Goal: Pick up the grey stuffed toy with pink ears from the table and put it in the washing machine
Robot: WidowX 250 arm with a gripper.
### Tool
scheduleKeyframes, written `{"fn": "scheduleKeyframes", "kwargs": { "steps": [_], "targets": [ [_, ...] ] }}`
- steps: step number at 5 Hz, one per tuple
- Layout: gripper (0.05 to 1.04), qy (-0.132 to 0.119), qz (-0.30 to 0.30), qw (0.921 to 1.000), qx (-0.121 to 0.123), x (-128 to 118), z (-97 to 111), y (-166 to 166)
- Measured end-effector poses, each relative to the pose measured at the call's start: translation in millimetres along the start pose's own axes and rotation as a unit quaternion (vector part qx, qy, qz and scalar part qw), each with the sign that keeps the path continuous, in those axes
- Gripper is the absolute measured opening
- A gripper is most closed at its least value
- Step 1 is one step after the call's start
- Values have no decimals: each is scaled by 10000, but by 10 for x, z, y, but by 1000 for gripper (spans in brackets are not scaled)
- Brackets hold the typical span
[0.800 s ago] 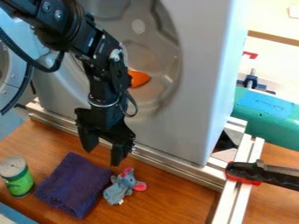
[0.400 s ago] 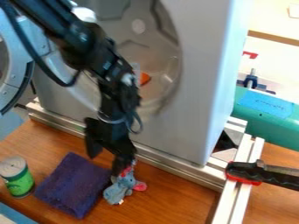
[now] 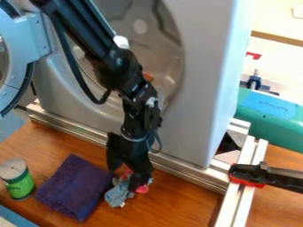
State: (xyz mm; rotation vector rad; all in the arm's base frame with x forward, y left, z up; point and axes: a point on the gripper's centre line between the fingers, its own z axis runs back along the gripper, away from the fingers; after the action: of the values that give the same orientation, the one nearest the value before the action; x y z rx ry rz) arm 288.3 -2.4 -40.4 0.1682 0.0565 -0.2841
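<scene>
Camera view: the gripper [image 3: 124,178] has lowered open jaws over the toy [image 3: 116,194].

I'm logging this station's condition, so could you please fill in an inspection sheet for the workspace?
Surface: wooden tabletop, no spill seen
Things at work: plush mouse beside dark purple cloth
Clutter: green-labelled can, upright near cloth
Hand: open, fingers at the mouse; firm contact cannot be told
Cables: black cable loops beside arm
Surroundings: grey housing behind metal rail; red-black clamp on right-hand framing
</scene>
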Motion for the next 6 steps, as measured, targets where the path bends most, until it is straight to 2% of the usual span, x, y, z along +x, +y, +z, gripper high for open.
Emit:
{"fn": "scheduleKeyframes", "kwargs": {
  "steps": [1,2,3,4,5,6],
  "targets": [
    [996,102,-104,9999,-4,48,-97,-131],
    [943,299,-122,9994,-86,28,-216,-181],
    [671,660,-107,9978,53,-86,-201,-131],
    [444,229,28,9992,-329,-218,23,-66],
    [353,-619,640,9944,-571,-452,479,130],
    [343,-813,877,9914,-535,-513,859,191]
  ]
}}
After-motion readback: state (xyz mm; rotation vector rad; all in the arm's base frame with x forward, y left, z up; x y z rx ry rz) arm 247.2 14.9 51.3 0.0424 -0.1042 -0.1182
